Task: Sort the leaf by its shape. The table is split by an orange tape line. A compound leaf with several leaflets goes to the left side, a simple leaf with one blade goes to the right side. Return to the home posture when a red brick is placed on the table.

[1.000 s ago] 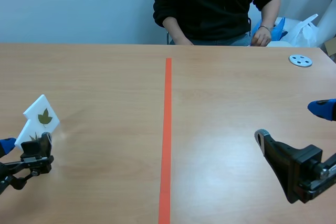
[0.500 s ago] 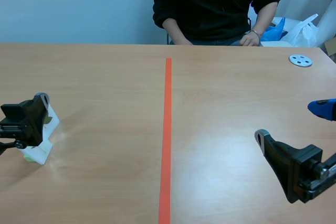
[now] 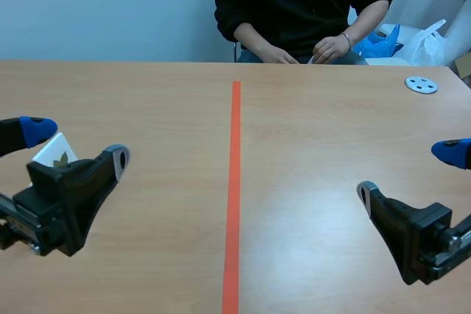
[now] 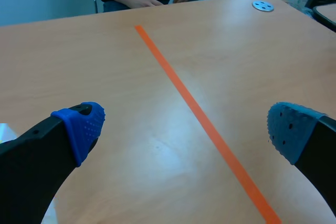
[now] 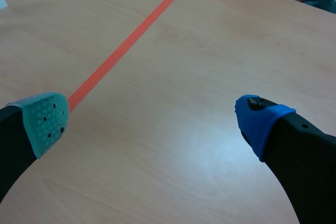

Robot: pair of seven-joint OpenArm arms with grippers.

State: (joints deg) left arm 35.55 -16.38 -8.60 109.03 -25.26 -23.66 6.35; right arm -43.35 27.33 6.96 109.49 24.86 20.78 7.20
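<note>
Bright even light; soft glare patches on table [image 5: 210,145]; shadows faint.

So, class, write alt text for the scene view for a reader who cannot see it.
A white leaf card is left of the orange tape line, partly hidden behind the open left gripper. The right gripper hangs open at the right; a person sits across the table.
</note>
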